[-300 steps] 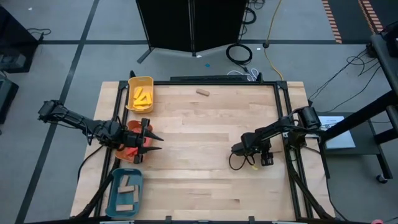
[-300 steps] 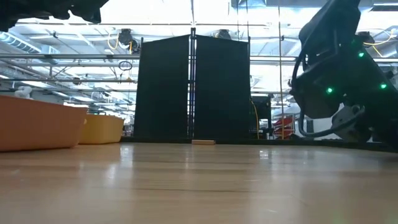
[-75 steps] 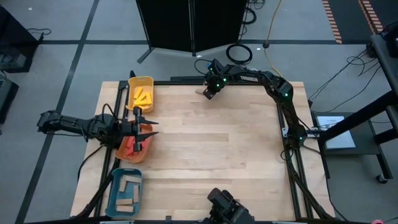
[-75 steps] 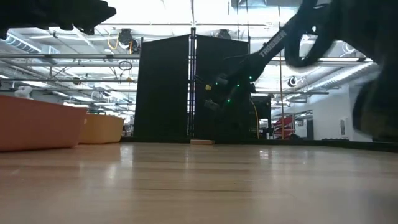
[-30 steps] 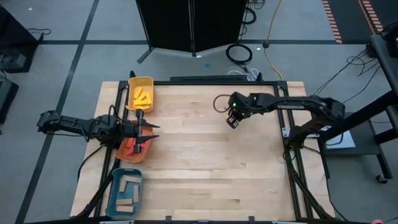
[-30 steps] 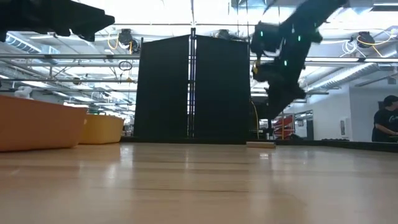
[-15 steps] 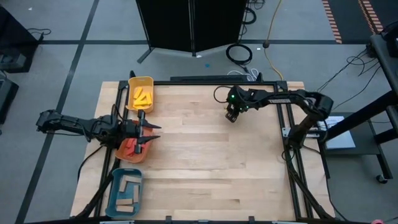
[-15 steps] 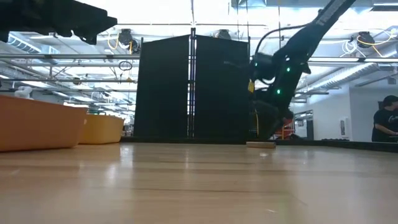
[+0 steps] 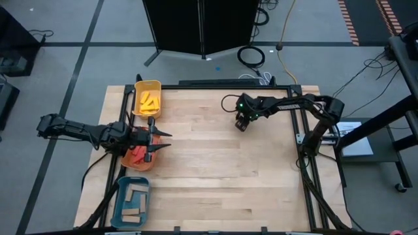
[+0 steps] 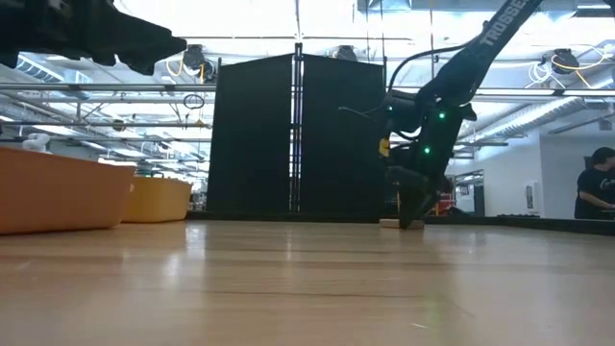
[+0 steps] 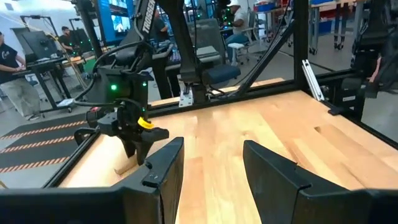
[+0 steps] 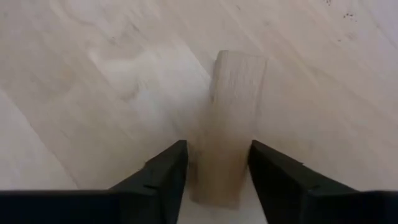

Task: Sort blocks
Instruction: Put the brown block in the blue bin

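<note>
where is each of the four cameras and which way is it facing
High view: above the table, looking straight down; both arms show, left gripper over the orange tray.
Low view: at tabletop height, looking level across; right arm descends to the tan block.
Left wrist view: past its open fingers, across the table at the right arm.
Right wrist view: down at the tan block between its open fingers.
Shared: tan block, right gripper.

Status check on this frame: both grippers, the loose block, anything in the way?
Right gripper open, fingers straddling the tan block lying flat on the table. Left gripper open over the orange tray, waiting. Nothing near the block.
</note>
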Robot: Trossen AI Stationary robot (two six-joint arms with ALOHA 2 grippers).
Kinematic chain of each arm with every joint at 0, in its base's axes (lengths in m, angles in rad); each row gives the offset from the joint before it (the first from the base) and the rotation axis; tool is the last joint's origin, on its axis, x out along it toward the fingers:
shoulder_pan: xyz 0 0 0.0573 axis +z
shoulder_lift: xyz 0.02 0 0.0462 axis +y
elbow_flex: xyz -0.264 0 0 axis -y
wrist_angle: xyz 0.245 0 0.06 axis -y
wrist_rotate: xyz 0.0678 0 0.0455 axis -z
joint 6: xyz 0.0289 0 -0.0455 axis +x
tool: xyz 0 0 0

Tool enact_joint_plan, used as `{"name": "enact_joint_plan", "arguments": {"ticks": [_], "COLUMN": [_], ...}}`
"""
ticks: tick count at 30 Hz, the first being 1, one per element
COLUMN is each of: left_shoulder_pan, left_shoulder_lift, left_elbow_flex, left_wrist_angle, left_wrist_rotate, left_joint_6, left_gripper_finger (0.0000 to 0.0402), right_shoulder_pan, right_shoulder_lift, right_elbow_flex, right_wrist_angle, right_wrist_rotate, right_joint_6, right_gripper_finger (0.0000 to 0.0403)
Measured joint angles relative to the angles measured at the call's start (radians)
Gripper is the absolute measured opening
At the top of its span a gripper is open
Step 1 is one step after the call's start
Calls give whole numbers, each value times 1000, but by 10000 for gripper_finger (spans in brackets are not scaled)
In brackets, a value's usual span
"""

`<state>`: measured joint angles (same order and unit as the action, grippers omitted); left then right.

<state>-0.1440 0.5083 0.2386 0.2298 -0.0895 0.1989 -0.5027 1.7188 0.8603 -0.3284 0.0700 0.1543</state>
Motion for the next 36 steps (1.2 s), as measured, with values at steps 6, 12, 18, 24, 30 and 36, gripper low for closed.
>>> {"name": "enact_joint_plan", "arguments": {"ticks": [6,12,18,24,30,36], "left_shoulder_pan": [0,0,0,-19,-67,-74], "left_shoulder_lift": [2,26,150,381,612,771], "left_elbow_flex": [0,0,0,0,1,86], "left_wrist_angle": [5,131,233,466,877,996], "left_wrist_rotate": [2,34,16,6,3,1], "left_joint_6": [-9,-121,-320,-234,-21,-57], "left_gripper_finger": [161,161,163,202,279,325], "right_shoulder_pan": [29,101,240,413,572,673], "right_shoulder_lift": [-60,-114,-171,-195,-194,-194], "right_elbow_flex": [-6,-5,-5,-3,-1,-1], "right_wrist_angle": [-32,-30,140,482,783,966], "right_wrist_rotate": [2,-76,-152,-213,-198,-80], "right_joint_6": [17,52,117,133,-1,-180], "right_gripper_finger": [77,65,65,77,76,76]}}
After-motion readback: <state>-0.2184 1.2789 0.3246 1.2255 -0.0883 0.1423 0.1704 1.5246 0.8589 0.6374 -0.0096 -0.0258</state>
